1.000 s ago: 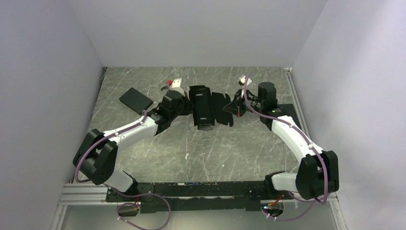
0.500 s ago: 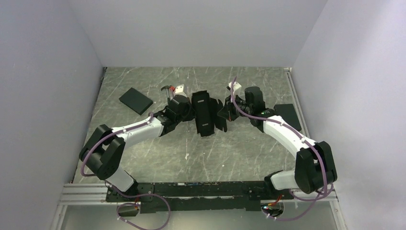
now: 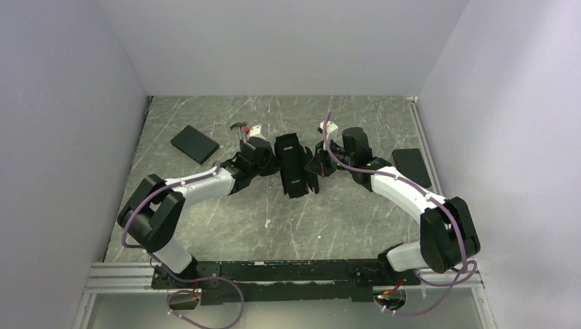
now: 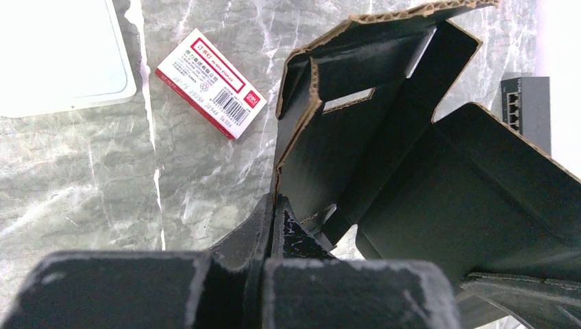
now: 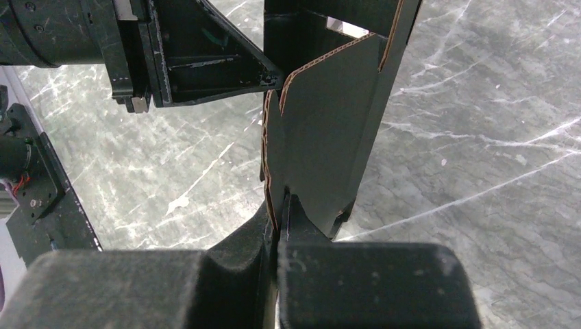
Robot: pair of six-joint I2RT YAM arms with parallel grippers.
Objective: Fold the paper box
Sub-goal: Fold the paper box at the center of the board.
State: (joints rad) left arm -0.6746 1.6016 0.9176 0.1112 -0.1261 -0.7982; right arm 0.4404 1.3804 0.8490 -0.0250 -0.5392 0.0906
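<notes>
1. Cardboard panels of the paper box (image 3: 291, 164) stand partly raised at the middle of the marbled desk (image 3: 329, 219), between the two arms, with the long side running away from the bases.
2. On the box's left, the left tool (image 4: 274, 205) is closed narrow on the corrugated edge of a side flap. Black panels rise and bend away to its right.
3. On the box's right, the right tool (image 5: 279, 209) is pinched tight on the lower edge of an upright flap.
4. Seen from the right wrist, the left tool meets the box's opposite side.
5. One flat black slab (image 3: 194, 144) lies well apart at the far left, and another slab (image 3: 412, 166) lies near the right wall.
6. A red-and-white barcode carton (image 4: 210, 83) lies flat on the desk beyond the left tool.
</notes>
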